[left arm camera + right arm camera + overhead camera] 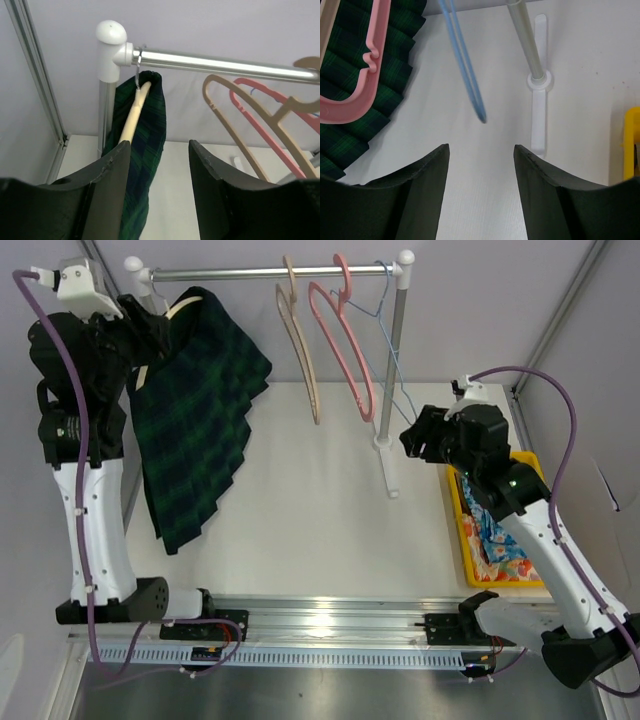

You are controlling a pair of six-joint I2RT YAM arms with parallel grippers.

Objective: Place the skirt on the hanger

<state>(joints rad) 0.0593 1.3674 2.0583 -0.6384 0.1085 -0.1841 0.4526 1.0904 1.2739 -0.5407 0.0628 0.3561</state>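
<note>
Since the skirt point(195, 430) hangs draped over the hanger point(134, 112), hooked on the rail point(260, 273) at its left end, I judge the task all but done; the left gripper point(159, 146) stands open beside it, the right gripper point(481, 148) open and empty over the worktop point(300, 520).

Hanger point(185, 306): top view, only short cream bits show; rest under skirt point(195, 430) & behind left arm point(85, 410); hook not legible. Left wrist view: hanger's lower end behind near jaw, skirt hem cut by bottom edge. Tan hanger point(214, 80): hook cut at rt edge. Pink hanger point(350, 107): cut at top & left. Blue hanger point(479, 110): blurred, top cut off. Yellow bin point(631, 145): sliver at rt edge; top view, partly under right arm point(545, 530), likewise floral cloth point(495, 540).
</note>
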